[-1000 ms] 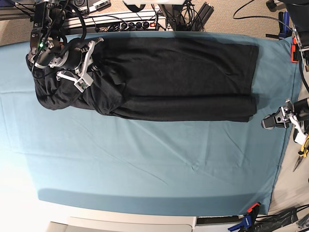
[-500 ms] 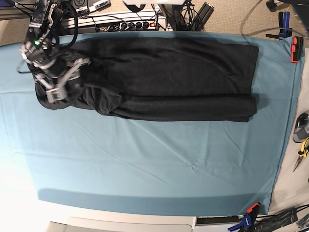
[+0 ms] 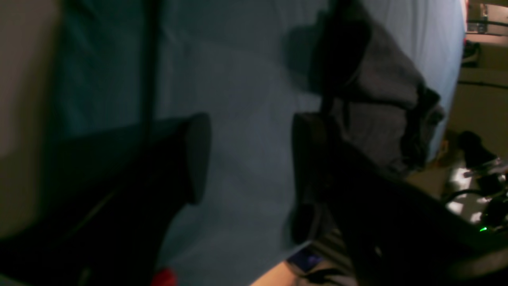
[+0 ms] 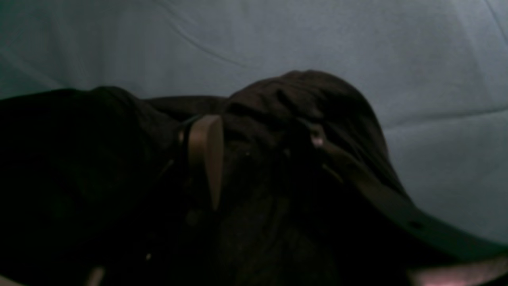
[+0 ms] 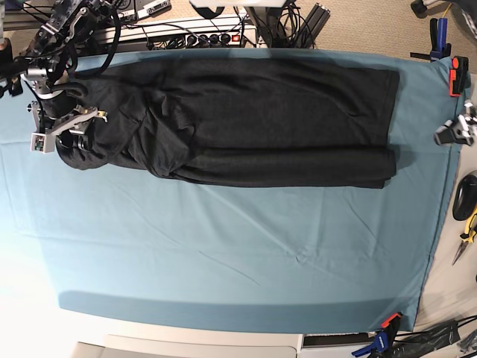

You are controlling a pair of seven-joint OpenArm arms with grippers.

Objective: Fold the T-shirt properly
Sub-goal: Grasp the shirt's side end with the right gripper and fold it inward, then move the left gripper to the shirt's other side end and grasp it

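- The teal sheet (image 5: 246, 261) was my landmark; the T-shirt (image 5: 283, 112) lay on it, along the edge at the top of the base view.
- The shirt's long axis ran across the sheet, from my right side to my left. Its end on the sheet's left was fairly flat and straight; the end on the sheet's right was bunched and wrinkled.
- My right gripper (image 4: 260, 159) was the nearer one, above that rumpled end on the sheet's right side. Its fingers stood apart, with dark fabric beneath and showing between them, not pinched.
- My left gripper (image 3: 250, 155) was over the sheet's left margin, beyond the flatter end and clear of the shirt. Its fingers were partly open, with only sheet showing between them.
- I judged the fold unfinished: the bunched end likely wanted straightening, within my right gripper's reach, while my left had to travel inward over the sheet to meet the shirt.
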